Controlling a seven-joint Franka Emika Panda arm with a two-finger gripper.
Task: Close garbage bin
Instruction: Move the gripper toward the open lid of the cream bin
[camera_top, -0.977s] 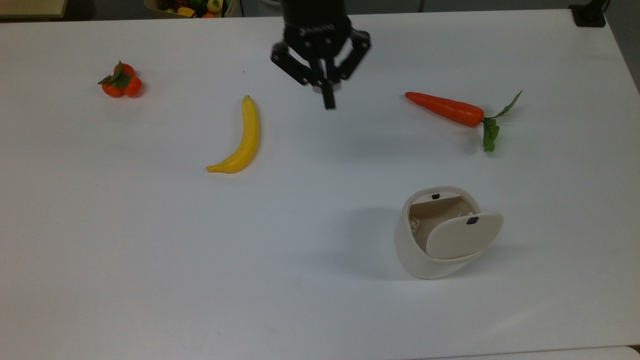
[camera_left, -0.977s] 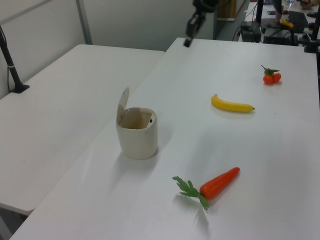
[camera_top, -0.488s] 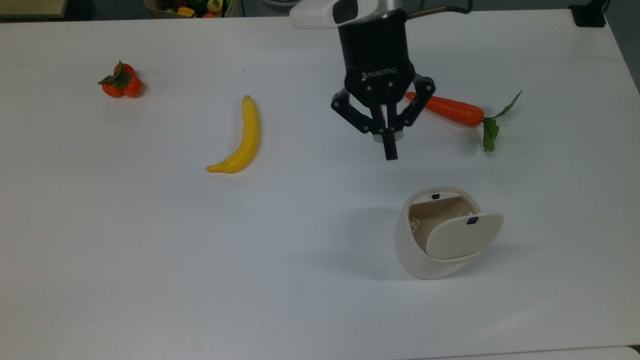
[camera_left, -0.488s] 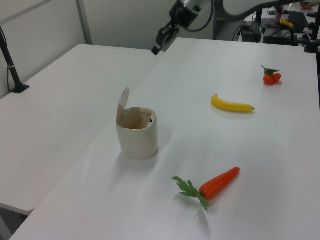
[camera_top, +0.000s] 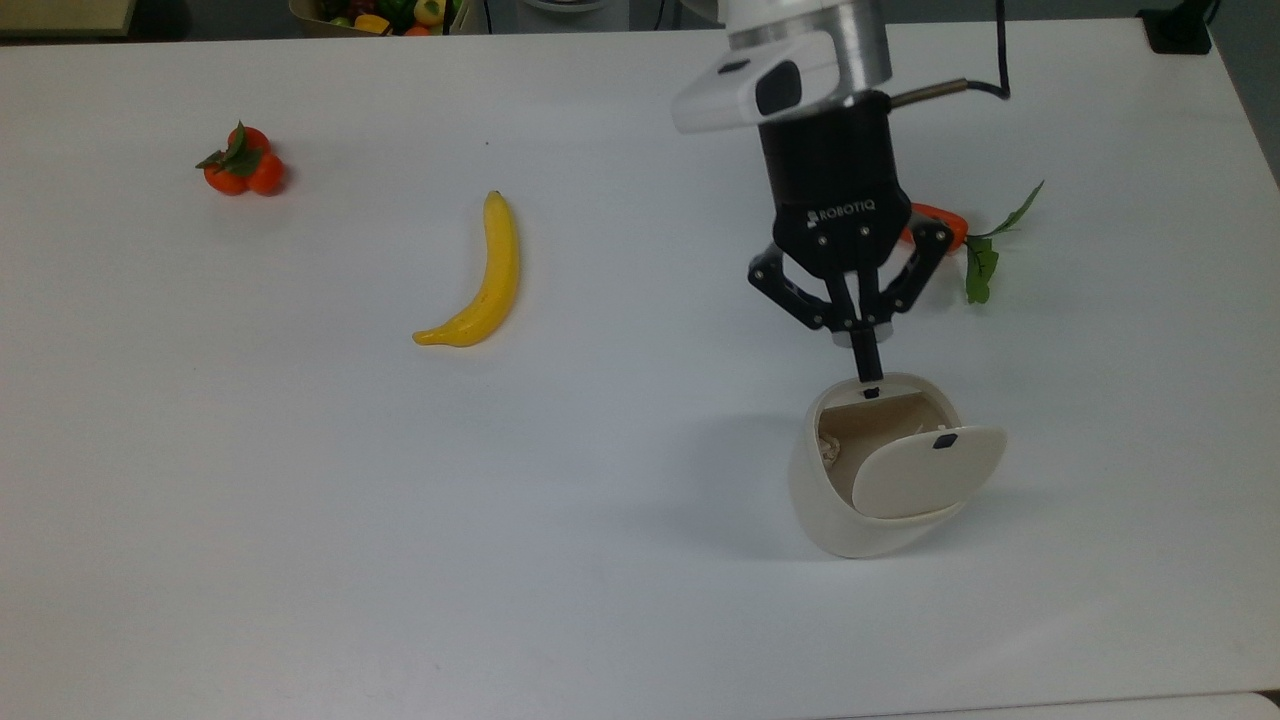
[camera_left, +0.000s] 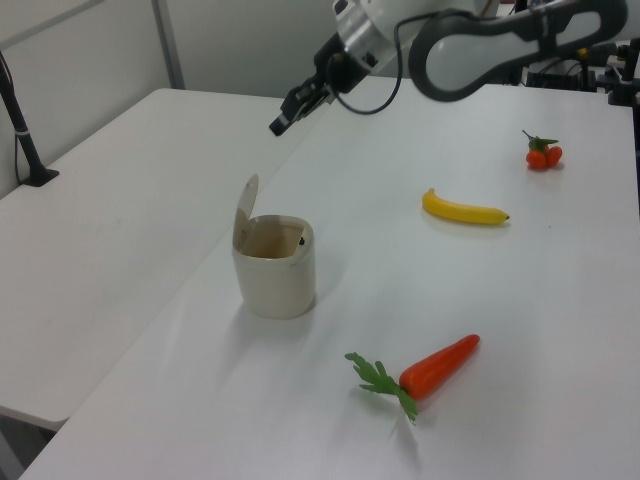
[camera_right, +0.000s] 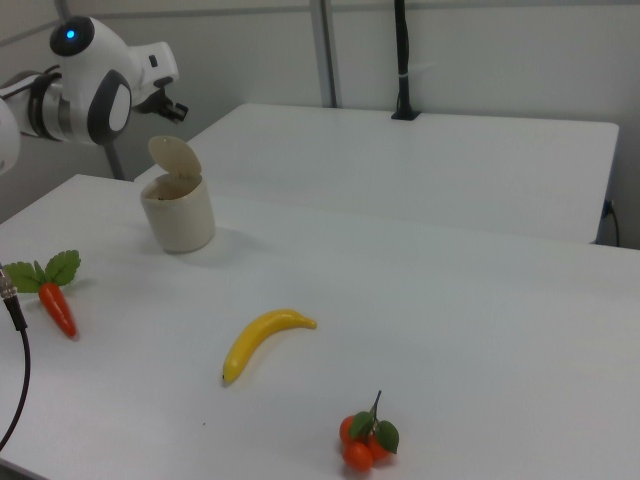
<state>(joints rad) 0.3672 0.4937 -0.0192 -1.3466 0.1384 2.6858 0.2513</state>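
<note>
The hand (camera_top: 868, 368) has swept in from the banana (camera_top: 478, 280) side, fingers pressed together, now above the garbage bin (camera_top: 866, 497); its upright lid (camera_top: 925, 470) stands just beyond, across the bin's opening.

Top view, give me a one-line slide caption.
Shut gripper poised above the open garbage bin, its lid raised; banana, carrot and tomatoes lie around.

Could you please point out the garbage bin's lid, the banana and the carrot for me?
garbage bin lid (camera_top: 925, 472), top view, middle of its flat face.
banana (camera_top: 487, 276), top view, middle of its curve.
carrot (camera_left: 438, 366), left view, orange body.
</note>
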